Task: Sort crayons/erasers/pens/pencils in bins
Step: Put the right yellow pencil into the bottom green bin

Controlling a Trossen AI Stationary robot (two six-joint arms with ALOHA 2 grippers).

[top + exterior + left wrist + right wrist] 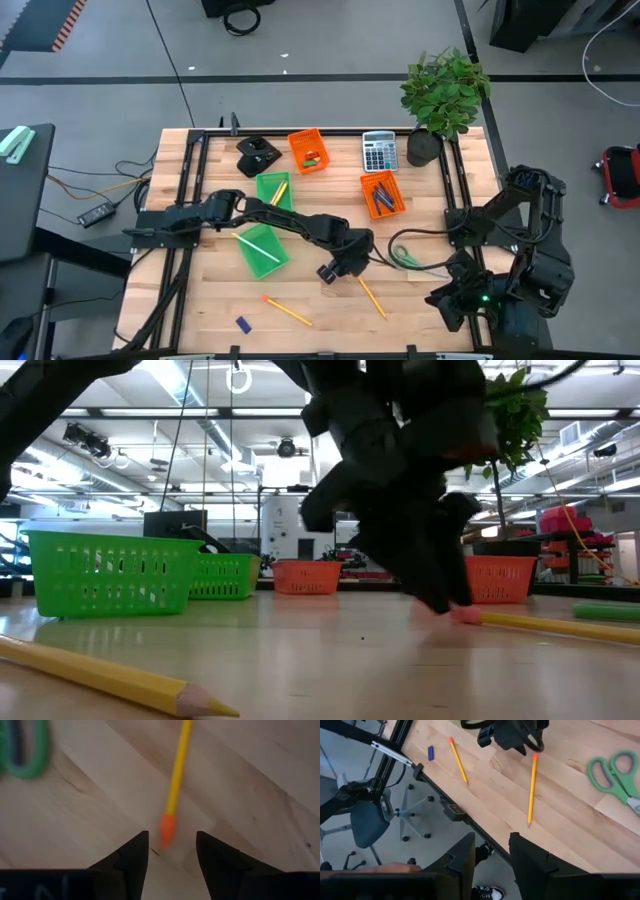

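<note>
Four bins stood on the wooden worktop point(210, 300): two orange plastic trays, one at twelve o'clock point(308, 150) and one toward one o'clock point(382, 194), and two green ones, the upper point(274, 190) just left of centre and the lower point(262, 249) below it. Four pencils could be counted, all long sticks, three of them yellow: a pale one lay on the lower green bin point(255, 244), one in the upper green bin point(279, 191), one on bare planks at six o'clock point(286, 309), and one with an orange tip point(371, 296) toward five o'clock. A single blue eraser point(242, 323) sat near the front edge at seven o'clock. Thin pens point(380, 196) lay in the one-o'clock bin; their number could not be told.

The left gripper point(336, 270) hung low near the worktop's centre, its dark fingers point(132, 857) spread either side of the orange tip of that pencil point(176, 777) without touching it. The right gripper point(455, 298) waited at four o'clock, high over the worktop's right side, fingers point(465, 857) apart and holding nothing.

The front half of the worktop was mostly open board. Green-handled scissors point(404, 258), a grey calculator point(379, 152) and a potted plant point(442, 95) occupied the right and far side
</note>
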